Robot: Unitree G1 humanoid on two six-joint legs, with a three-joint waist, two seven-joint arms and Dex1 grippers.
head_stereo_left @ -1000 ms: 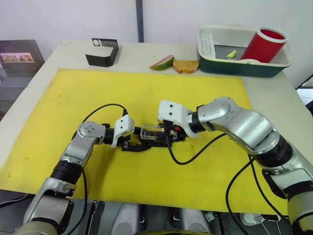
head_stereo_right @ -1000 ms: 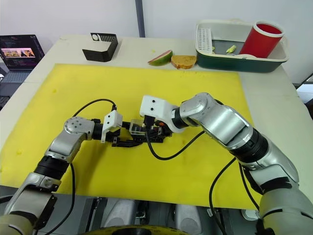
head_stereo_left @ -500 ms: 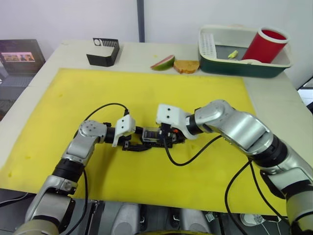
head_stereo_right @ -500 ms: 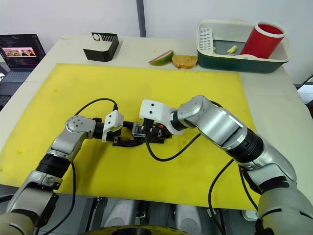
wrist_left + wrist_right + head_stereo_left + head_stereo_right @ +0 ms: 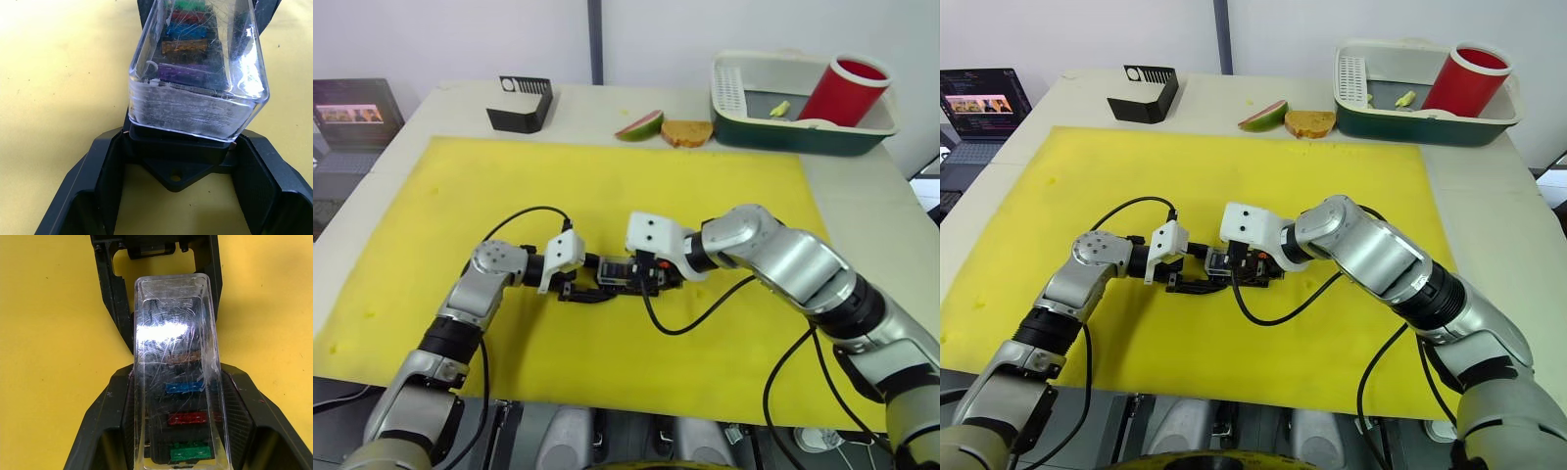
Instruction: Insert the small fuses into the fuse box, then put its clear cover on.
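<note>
The left tool (image 5: 176, 161) squeezed one end of the fuse box (image 5: 176, 147). The right tool (image 5: 178, 426) gripped the clear cover. The clear cover (image 5: 173, 347) sat on top, over the small fuses (image 5: 188, 418).

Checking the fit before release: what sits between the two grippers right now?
The fuse box with the clear cover over its fuses, seen in both wrist views, held between the left gripper and right gripper.

Two head cameras look forward and down over a yellow mat (image 5: 607, 186). Each wrist camera sits very close, looking along its own fingers from opposite ends at the clear cover (image 5: 198, 68) on the fuse box (image 5: 176, 142), which all views share.
</note>
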